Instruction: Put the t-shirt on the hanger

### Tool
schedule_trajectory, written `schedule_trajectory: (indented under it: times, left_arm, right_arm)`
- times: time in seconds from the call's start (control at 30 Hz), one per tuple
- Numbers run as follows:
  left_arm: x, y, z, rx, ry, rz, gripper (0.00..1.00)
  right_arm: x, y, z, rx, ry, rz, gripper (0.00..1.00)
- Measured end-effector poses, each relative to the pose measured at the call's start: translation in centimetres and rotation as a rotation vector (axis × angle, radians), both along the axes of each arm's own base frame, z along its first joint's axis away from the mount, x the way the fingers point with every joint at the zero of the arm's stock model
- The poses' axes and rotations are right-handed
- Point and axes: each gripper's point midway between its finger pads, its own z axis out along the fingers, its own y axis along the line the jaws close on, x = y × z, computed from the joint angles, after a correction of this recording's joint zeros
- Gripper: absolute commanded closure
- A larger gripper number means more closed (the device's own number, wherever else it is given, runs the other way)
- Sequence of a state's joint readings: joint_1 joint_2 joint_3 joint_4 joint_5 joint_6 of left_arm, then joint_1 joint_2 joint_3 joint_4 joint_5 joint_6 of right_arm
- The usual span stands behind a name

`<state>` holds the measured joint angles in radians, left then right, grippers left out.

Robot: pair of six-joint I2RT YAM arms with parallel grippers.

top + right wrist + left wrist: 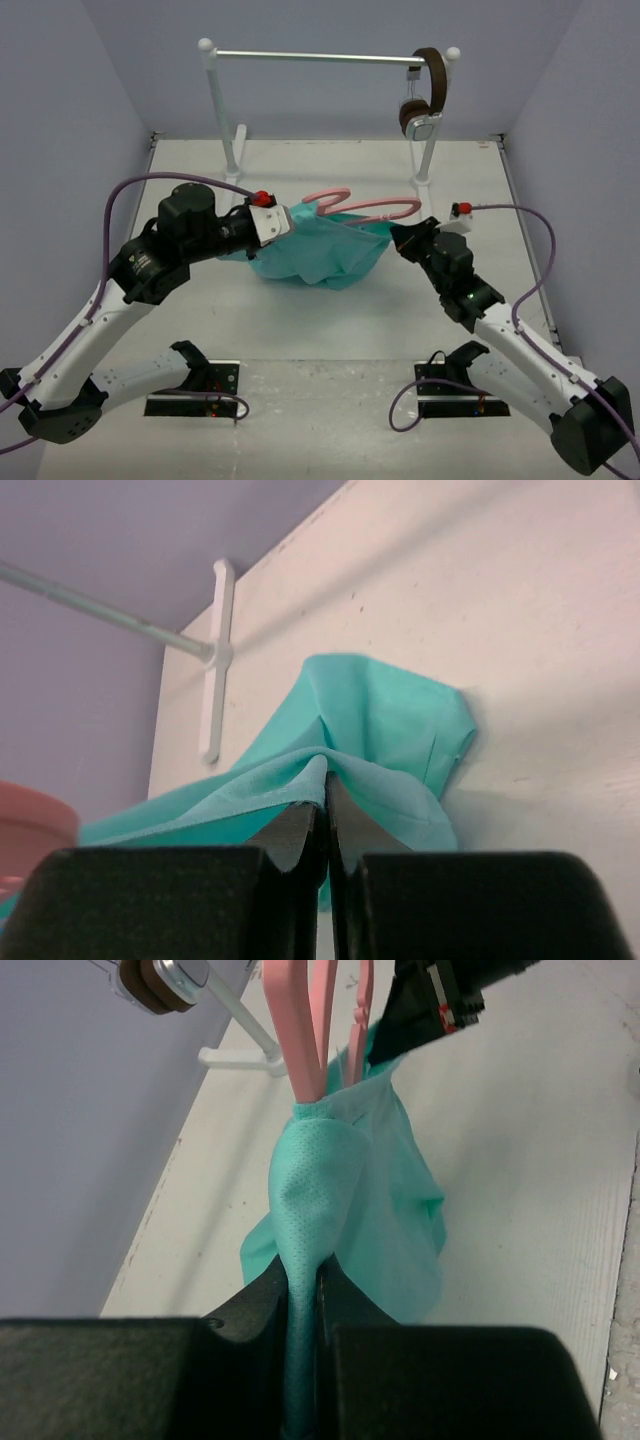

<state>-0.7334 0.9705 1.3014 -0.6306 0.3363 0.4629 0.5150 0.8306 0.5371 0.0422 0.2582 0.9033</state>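
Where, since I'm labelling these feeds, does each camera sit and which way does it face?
Top external: above and behind the robot, looking down the table at the rack; left arm and right arm show.
Left wrist: on the left arm, looking along the left gripper, shut on the t-shirt, toward the hanger.
Right wrist: looking along the right gripper, shut on the t-shirt too.
Shared: every view shows the t-shirt.

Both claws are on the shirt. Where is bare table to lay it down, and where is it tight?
Bare table lies between the t-shirt and the two arm bases, and also between the feet of the rack at the back. It is crowded mid-table, where the left claw, right claw and hanger meet.
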Motion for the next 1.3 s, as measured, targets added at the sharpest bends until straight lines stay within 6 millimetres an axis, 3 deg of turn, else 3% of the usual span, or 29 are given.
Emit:
schedule_trajectory:
  times: [0.13, 0.33, 0.47, 0.6, 0.67, 0.77, 0.87, 0.9, 1.0, 1.13, 1.3]
  left_arm:
    - [0.0, -0.1, -0.9, 0.014, 0.016, -0.002, 1.0]
    - [0.0, -0.1, -1.0, 0.015, 0.017, -0.004, 1.0]
    - [0.3, -1.2, -1.4, 0.014, 0.037, -0.034, 1.0]
    - [1.3, -3.9, -1.7, -0.023, 0.112, -0.082, 1.0]
    - [2.0, -5.8, -1.4, -0.057, 0.155, -0.114, 1.0]
    - [2.7, -8.6, -1.0, -0.125, 0.205, -0.165, 1.0]
    - [2.6, -10.5, -0.9, -0.164, 0.228, -0.198, 1.0]
    - [2.6, -11.0, -0.8, -0.18, 0.229, -0.204, 1.0]
    - [2.4, -11.7, -1.3, -0.21, 0.228, -0.219, 1.0]
    - [2.7, -12.0, -2.8, -0.209, 0.249, -0.211, 1.0]
    - [3.5, -12.4, -4.1, -0.183, 0.273, -0.203, 1.0]
  right_arm:
    - [0.5, -3.5, 3.1, -0.036, -0.034, -0.051, 1.0]
    - [-1.3, -6.6, 9.5, -0.099, -0.125, -0.069, 1.0]
    - [-3.1, -6.0, 14.9, -0.166, -0.175, 0.027, 1.0]
    - [-4.3, -3.3, 19.8, -0.221, -0.226, 0.21, 1.0]
    - [-4.9, -1.7, 20.3, -0.241, -0.22, 0.3, 1.0]
    - [-5.7, 0.3, 19.1, -0.265, -0.171, 0.409, 0.99]
    - [-6.0, 1.0, 17.0, -0.29, -0.101, 0.455, 0.84]
    - [-6.1, 0.9, 16.2, -0.301, -0.078, 0.456, 0.79]
    - [-6.5, -0.2, 14.1, -0.344, -0.011, 0.422, 0.42]
    - [-7.4, -1.7, 13.6, -0.384, 0.008, 0.381, 0.3]
    - [-9.3, -3.1, 15.2, -0.402, -0.023, 0.364, 0.21]
